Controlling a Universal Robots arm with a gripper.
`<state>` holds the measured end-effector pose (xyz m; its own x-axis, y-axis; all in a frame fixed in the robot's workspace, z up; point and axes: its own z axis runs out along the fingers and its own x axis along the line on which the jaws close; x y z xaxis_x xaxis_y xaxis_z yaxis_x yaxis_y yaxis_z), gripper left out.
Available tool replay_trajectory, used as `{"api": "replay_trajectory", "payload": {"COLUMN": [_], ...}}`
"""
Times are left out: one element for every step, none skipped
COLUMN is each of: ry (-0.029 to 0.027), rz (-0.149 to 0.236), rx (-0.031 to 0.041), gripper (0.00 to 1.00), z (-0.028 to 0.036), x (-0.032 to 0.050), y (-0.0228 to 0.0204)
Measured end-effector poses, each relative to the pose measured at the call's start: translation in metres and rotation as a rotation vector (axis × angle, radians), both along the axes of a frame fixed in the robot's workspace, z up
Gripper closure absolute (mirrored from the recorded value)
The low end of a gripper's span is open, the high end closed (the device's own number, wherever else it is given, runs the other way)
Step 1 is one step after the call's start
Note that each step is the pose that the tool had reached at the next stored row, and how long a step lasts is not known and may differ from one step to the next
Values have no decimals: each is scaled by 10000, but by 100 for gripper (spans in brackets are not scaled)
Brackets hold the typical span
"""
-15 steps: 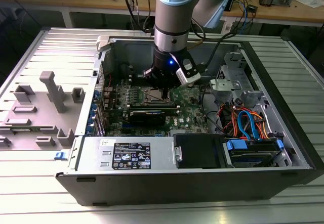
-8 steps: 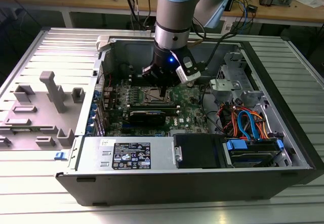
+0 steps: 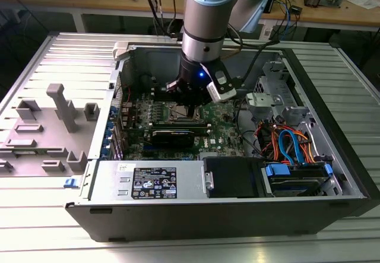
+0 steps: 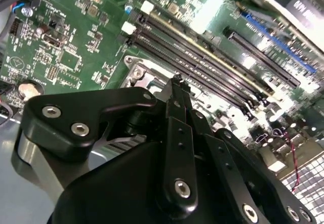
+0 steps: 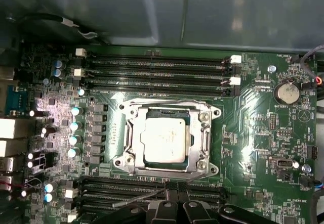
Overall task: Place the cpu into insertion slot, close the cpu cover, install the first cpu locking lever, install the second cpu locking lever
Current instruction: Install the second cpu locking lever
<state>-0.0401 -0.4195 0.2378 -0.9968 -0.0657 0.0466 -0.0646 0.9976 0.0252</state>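
In the first wrist view the cpu (image 5: 163, 140) lies flat in the insertion slot (image 5: 212, 169), its silver top showing through the cut-out of the cpu cover (image 5: 132, 133), which lies down over it. My gripper (image 5: 176, 186) sits just off one side of the socket with its fingers shut together. A thin metal locking lever (image 5: 136, 199) runs along that side and ends at my fingertips; it is not pinched. In the second wrist view the gripper (image 4: 176, 80) tips hover beside a corner of the socket frame (image 4: 137, 72). In the exterior view the gripper (image 3: 189, 104) reaches down inside the case.
Long black RAM slots (image 5: 157, 67) flank the socket on two sides. A coin battery (image 5: 287, 91) sits on the green board. The open computer case (image 3: 178, 215) walls in the board, with coloured drive cables (image 3: 291, 144) toward the exterior view's right. A grey fixture (image 3: 59, 105) stands outside at the left.
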Motion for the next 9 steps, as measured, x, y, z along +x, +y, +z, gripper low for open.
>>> {"api": "replay_trajectory", "payload": {"ry": [-1,-1,-1,-1,-1,-1,-1,-1,-1], "rz": [-1,-1,-2,-1,0,-1,0,0,-1], "rx": [2,3,3,4,4,4,5,5,6], "gripper": [89,89,89,89,89,89,89,89,89], "z": [0,0,0,-1,0,0,0,0,0], "x": [0,0,0,0,0,0,0,0,0], "y": [0,0,0,0,0,0,0,0,-1]}}
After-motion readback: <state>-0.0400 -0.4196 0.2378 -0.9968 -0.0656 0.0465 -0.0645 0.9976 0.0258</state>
